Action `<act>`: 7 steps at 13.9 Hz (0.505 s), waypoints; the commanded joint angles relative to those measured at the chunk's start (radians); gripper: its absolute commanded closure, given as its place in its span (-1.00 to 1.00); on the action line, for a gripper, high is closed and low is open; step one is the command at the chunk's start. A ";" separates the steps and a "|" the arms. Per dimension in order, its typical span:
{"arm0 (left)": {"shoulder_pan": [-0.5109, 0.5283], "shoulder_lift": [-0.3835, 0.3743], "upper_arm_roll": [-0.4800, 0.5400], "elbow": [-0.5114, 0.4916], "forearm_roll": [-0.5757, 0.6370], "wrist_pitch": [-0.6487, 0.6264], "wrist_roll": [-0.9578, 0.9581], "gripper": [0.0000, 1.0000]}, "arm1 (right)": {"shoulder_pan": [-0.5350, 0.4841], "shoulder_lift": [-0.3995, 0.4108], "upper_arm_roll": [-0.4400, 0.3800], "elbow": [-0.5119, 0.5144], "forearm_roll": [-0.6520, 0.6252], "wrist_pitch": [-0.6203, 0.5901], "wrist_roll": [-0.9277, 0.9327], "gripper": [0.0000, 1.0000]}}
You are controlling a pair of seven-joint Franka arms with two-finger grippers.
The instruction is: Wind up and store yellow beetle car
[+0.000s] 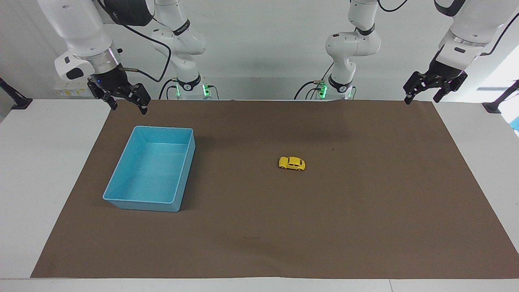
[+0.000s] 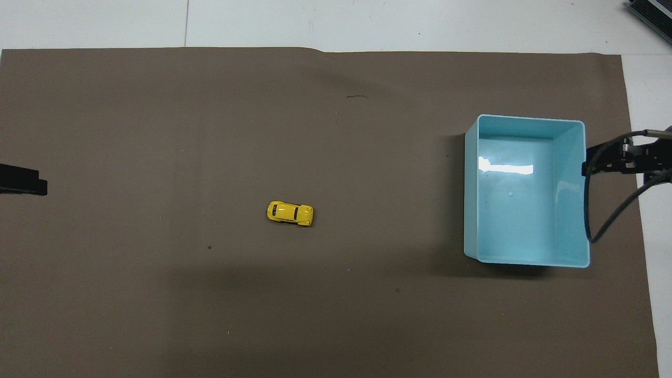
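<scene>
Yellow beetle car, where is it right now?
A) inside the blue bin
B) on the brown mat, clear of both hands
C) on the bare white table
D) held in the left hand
B: the yellow beetle car sits on its wheels on the brown mat, apart from the blue bin, while the left hand and the right hand hang open high by the middle of the mat's two side edges.

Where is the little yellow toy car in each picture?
Facing view: the small yellow beetle-shaped toy car sits on the brown mat, a bit toward the picture's right of middle.
Overhead view: it sits a bit toward the left of middle.
Shared landmark: the light blue rectangular plastic bin.
</scene>
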 commanded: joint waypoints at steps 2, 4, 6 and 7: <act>-0.002 -0.024 -0.004 -0.024 0.007 -0.007 -0.008 -1.00 | -0.015 -0.010 0.007 -0.012 0.002 0.010 -0.028 -1.00; -0.002 -0.024 -0.004 -0.024 0.007 -0.013 -0.008 -1.00 | -0.015 -0.010 0.007 -0.012 0.002 0.010 -0.028 -1.00; -0.002 -0.024 -0.004 -0.023 0.007 -0.008 -0.008 -1.00 | -0.015 -0.010 0.007 -0.012 0.002 0.007 -0.028 -1.00; -0.002 -0.024 -0.004 -0.024 0.007 -0.011 -0.008 -1.00 | -0.015 -0.010 0.007 -0.012 0.002 0.010 -0.028 -1.00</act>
